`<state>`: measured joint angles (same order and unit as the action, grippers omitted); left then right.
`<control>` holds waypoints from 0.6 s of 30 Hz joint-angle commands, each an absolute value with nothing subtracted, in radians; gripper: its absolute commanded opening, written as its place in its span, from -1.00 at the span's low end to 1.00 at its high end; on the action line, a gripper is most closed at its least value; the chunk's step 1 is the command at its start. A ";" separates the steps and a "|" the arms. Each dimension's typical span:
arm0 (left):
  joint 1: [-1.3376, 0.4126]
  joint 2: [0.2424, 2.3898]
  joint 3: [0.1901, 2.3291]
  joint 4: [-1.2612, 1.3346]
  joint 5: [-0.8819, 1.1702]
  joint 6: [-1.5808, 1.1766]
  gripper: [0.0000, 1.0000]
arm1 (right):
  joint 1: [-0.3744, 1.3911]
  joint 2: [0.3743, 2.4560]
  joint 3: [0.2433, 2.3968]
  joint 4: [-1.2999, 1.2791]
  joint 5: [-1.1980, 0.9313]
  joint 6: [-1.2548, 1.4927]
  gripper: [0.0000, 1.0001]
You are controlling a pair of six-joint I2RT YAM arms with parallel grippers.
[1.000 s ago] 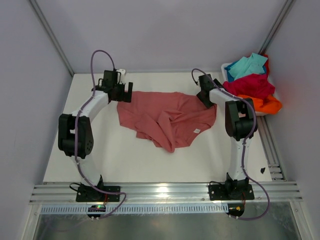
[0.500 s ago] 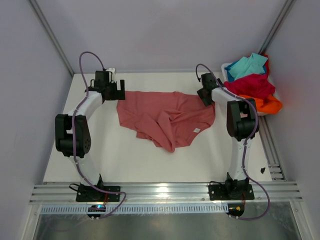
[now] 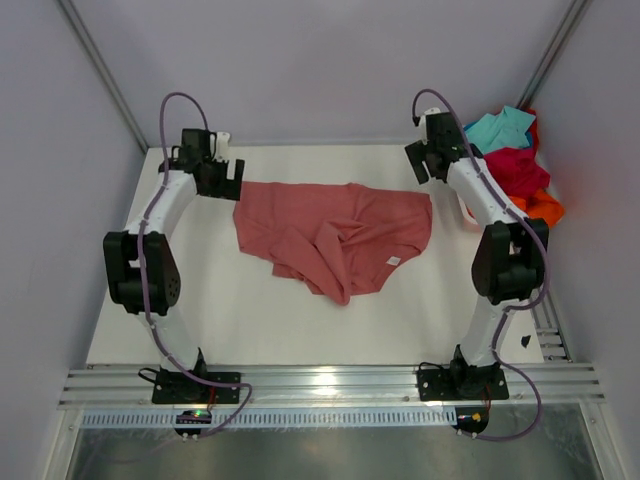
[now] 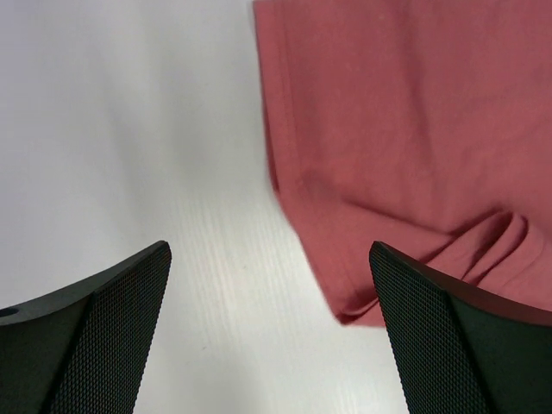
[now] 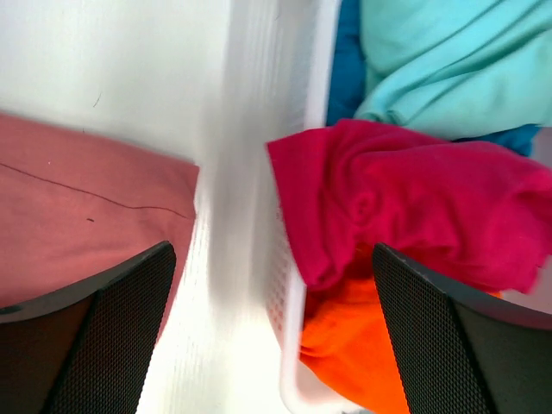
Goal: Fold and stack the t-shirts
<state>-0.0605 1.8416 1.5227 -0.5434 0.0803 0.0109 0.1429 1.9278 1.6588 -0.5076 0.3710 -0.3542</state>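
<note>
A dusty salmon-pink t-shirt (image 3: 330, 232) lies crumpled in the middle of the table, its small white label (image 3: 393, 262) near its right front. My left gripper (image 3: 233, 180) hovers open just off the shirt's back left corner, over bare table; in the left wrist view the pink cloth (image 4: 405, 138) lies ahead and to the right of the empty gripper (image 4: 269, 319). My right gripper (image 3: 419, 165) is open and empty over the rim of the tub (image 5: 293, 285). In the tub are crimson (image 5: 414, 198), orange (image 5: 354, 354) and turquoise (image 5: 448, 60) t-shirts.
The white plastic tub stands at the back right corner, against the right wall, with cloth hanging over its rim (image 3: 540, 207). An aluminium rail (image 3: 330, 385) runs along the near edge by the arm bases. Walls close the table at the back and on both sides.
Both open grippers have drawn away from the pink shirt's back corners: the left a little left and back, the right almost straight up, over the tub's edge. The shirt lies still.
</note>
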 commanded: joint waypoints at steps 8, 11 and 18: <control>-0.057 1.706 1.710 -0.919 -0.042 0.269 0.98 | 0.133 1.708 1.730 -0.623 0.368 -0.362 0.99; -0.058 1.742 1.710 -0.899 -0.005 0.168 0.98 | 0.133 1.683 1.678 -0.580 0.292 -0.327 0.99; -0.057 2.058 1.944 -0.957 0.155 0.032 0.59 | 0.135 1.709 1.661 -0.637 -0.148 -0.432 0.99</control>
<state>-0.0593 1.9125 1.8183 -0.9119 0.1047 0.1112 0.1333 1.7096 1.6657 -0.6075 0.1028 -0.3756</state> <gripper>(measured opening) 0.807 0.993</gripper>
